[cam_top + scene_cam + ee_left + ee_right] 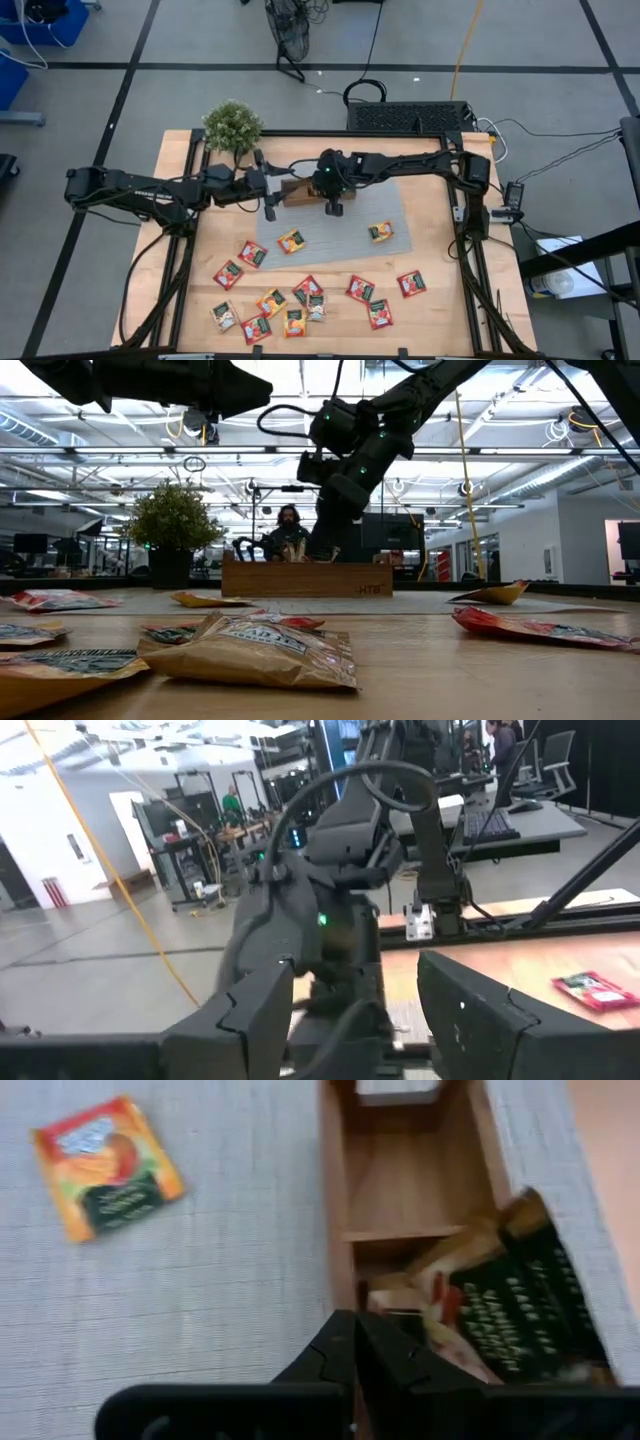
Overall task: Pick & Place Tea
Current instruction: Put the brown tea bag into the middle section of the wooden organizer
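Note:
The tea lies as small square packets, red, green and orange; several (300, 295) are scattered over the near half of the table, and two orange packets are on the grey mat. More packets (500, 1310) lean in one compartment of the wooden tray (298, 192). My right gripper (355, 1345) is shut and slants down over the tray's long side wall, next to those packets. My left gripper (355, 980) is open and level, holding nothing, high above the tray's left end (270, 203). My right gripper has its shut fingers (340, 1360) over the tray's side wall (335, 1230), coming slanting down from above. I cannot tell whether the tips touch the wall or the packets beside them.
A potted plant (232, 125) stands at the far left corner. The grey mat (390, 215) lies under the tray and to its right. Two packets (291, 240) (380, 232) rest on the mat. In the low view a packet (250, 650) lies close in front.

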Controlling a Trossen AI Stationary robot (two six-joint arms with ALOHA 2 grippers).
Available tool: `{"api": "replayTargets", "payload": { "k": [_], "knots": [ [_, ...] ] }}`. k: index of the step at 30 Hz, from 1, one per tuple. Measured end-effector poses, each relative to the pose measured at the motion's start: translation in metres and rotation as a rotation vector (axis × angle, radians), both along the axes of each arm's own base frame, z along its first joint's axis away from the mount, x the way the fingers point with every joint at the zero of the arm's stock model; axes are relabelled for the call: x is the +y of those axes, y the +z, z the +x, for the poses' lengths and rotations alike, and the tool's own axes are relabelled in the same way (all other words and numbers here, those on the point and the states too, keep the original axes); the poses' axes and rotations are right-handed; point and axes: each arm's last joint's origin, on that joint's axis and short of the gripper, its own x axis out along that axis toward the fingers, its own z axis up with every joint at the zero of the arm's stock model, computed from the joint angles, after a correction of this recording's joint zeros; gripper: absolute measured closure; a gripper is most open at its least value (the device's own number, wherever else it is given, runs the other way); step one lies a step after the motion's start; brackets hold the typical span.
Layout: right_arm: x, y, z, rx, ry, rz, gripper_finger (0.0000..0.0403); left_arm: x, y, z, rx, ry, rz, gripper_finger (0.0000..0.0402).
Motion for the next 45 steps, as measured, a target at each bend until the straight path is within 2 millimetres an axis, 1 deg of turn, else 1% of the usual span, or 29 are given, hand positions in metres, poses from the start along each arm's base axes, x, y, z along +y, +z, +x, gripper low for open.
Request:
{"api": "replayTargets", "payload": {
  "k": [4, 9, 13, 15, 20, 28, 33, 38, 42, 45],
  "knots": [
    [-0.008, -0.001, -0.003, 0.01, -0.023, 0.004, 0.0403, 0.0, -0.001, 0.0, 0.013, 0.0, 0.0, 0.0189],
    [-0.01, -0.002, -0.003, 0.007, -0.023, -0.009, 0.0403, 0.0, -0.001, 0.0, 0.013, 0.0, -0.004, 0.0194],
    [-0.012, -0.002, -0.003, 0.02, -0.066, -0.098, 0.0403, 0.0, -0.001, 0.0, 0.013, 0.0, -0.001, 0.0192],
    [-0.011, -0.001, -0.002, 0.013, -0.08, -0.127, 0.0403, 0.0, -0.001, 0.0, 0.013, 0.0, -0.003, 0.019],
    [-0.001, 0.001, 0.004, -0.018, -0.036, -0.176, 0.0403, 0.0, -0.001, 0.0, 0.013, 0.0, -0.004, 0.0189],
    [0.009, 0.0, 0.006, -0.006, 0.011, -0.187, 0.0403, 0.0, -0.001, 0.0, 0.013, 0.0, -0.004, 0.0193],
    [0.005, -0.005, 0.001, 0.032, -0.008, -0.168, 0.0403, 0.0, -0.001, 0.0, 0.014, 0.0, -0.004, 0.0188],
    [0.006, -0.013, -0.003, 0.045, 0.0, -0.17, 0.0403, 0.0, -0.001, 0.0, 0.014, 0.0, -0.004, 0.0194],
    [0.0, -0.027, -0.004, 0.064, -0.009, -0.163, 0.0403, 0.0, -0.001, 0.0, 0.014, 0.0, -0.004, 0.0199],
    [0.0, -0.027, -0.004, 0.072, -0.007, -0.164, 0.0403, 0.0, -0.001, 0.0, 0.014, 0.0, -0.004, 0.0197]
  ]
}}
